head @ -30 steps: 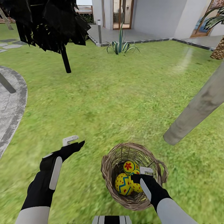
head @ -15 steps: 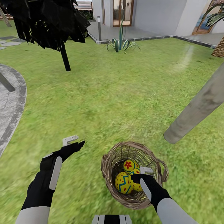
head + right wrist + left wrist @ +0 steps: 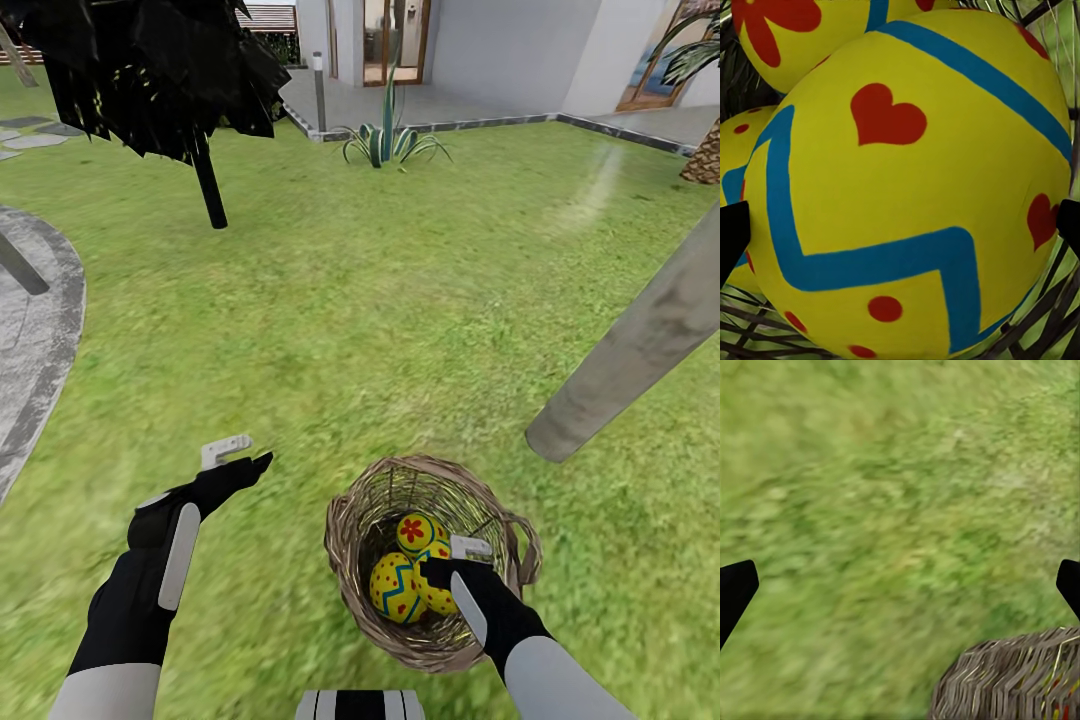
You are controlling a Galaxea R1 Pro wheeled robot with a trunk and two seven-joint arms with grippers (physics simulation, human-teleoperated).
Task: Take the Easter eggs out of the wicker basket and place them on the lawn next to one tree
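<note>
The brown wicker basket (image 3: 345,520) sits on the lawn (image 3: 380,320) close in front of me, and its weave (image 3: 1012,679) also appears in the left wrist view. It holds three yellow Easter eggs: a flower-marked one (image 3: 415,532), a zigzag one (image 3: 396,590) and a third (image 3: 438,592) partly under my hand. My right gripper (image 3: 447,566) reaches into the basket, open, with its fingertips on either side of a heart-marked egg (image 3: 907,187). Beside that egg are the flower egg (image 3: 802,37) and another egg (image 3: 739,150). My left gripper (image 3: 240,458) hangs open over grass left of the basket.
A pale grey-beige tree trunk (image 3: 640,345) leans up from the grass right of the basket. A near-black tree (image 3: 207,185) stands far left, with grey paving (image 3: 30,330) at the left edge. A spiky plant (image 3: 388,140) and the white house (image 3: 500,50) lie beyond.
The head view has shifted very slightly. The arms, the basket and the eggs have not visibly moved.
</note>
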